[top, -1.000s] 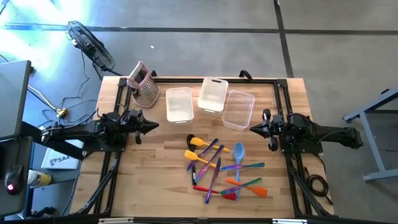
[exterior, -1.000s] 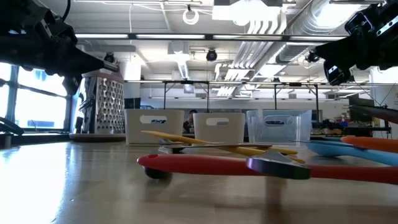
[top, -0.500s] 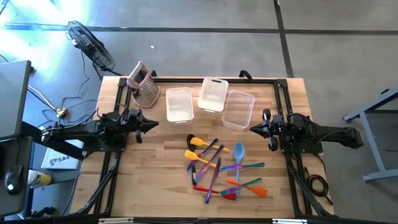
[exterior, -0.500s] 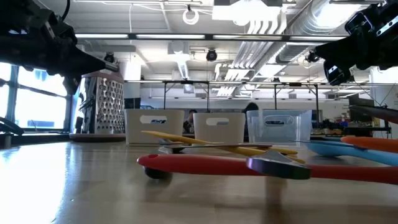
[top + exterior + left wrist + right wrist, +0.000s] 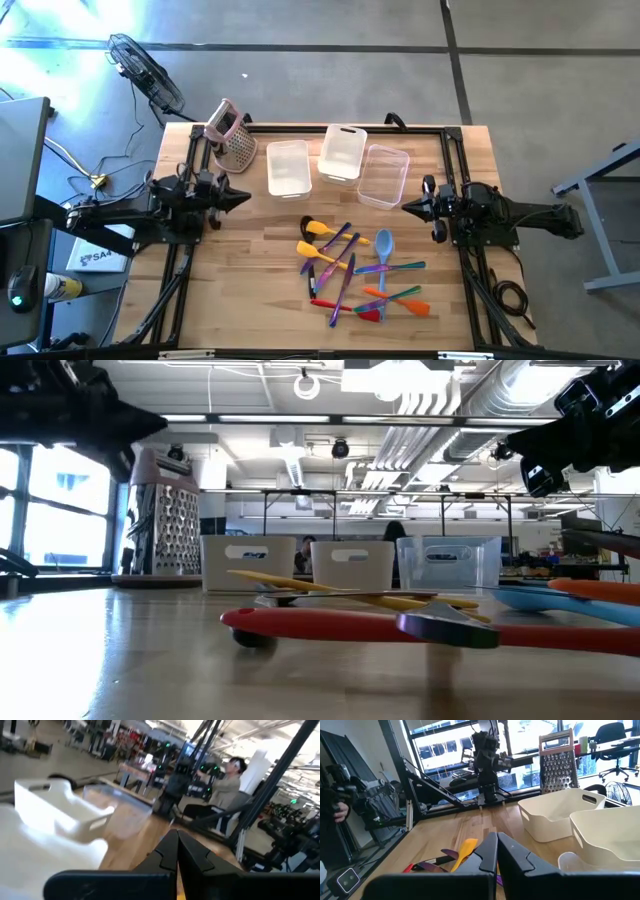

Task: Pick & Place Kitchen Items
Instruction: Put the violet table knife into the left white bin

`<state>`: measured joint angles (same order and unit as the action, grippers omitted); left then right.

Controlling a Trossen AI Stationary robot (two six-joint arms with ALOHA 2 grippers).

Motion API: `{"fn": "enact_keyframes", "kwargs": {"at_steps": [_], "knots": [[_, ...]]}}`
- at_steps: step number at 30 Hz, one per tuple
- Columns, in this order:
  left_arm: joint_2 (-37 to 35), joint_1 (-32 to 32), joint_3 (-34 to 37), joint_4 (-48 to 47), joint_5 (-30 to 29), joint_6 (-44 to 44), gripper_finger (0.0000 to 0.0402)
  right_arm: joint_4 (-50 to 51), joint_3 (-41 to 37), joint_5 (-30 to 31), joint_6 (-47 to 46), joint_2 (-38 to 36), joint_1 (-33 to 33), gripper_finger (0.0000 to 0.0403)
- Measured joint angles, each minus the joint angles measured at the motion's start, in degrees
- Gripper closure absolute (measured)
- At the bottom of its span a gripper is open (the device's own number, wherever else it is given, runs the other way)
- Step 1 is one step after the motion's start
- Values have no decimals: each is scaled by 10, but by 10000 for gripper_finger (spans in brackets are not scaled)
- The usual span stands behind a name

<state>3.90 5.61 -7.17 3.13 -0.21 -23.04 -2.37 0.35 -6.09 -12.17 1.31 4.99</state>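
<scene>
Clear tubs (beside grater) sit behind utensils; both end effectors closed, empty.

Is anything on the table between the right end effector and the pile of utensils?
Nothing visible. The right end effector hangs shut over bare wood, and the utensils lie in the open nearby; the tubs sit farther back.

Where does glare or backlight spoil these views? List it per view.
High view: daylight washes over the floor beside the fan. Low view: ceiling lights and the bright window leave the right arm a dark silhouette. Right wrist view: the windows behind the grater glare white.
</scene>
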Motion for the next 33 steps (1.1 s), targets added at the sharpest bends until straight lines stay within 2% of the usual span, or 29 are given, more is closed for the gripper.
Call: {"fn": "enact_keyframes", "kwargs": {"at_steps": [7,14,18,22,24,26,29,33], "knots": [[22,0,-90,-3,-6,2,402,0,0,0,0,0,0,398],[131,0,-220,-18,18,-7,402,0,0,0,0,0,0,398],[208,0,-297,-22,82,-32,402,0,0,0,0,0,0,398],[277,0,-358,-26,182,-33,402,-31,0,26,2,0,0,398],[305,0,-377,-28,220,-30,402,-61,0,32,-45,0,0,398],[329,0,-388,-27,237,-29,402,-103,0,39,-130,0,0,398],[363,0,-392,-27,234,-33,402,-171,0,59,-191,0,0,398],[404,0,-392,-16,170,-43,397,-231,0,54,-130,0,0,398]]}}
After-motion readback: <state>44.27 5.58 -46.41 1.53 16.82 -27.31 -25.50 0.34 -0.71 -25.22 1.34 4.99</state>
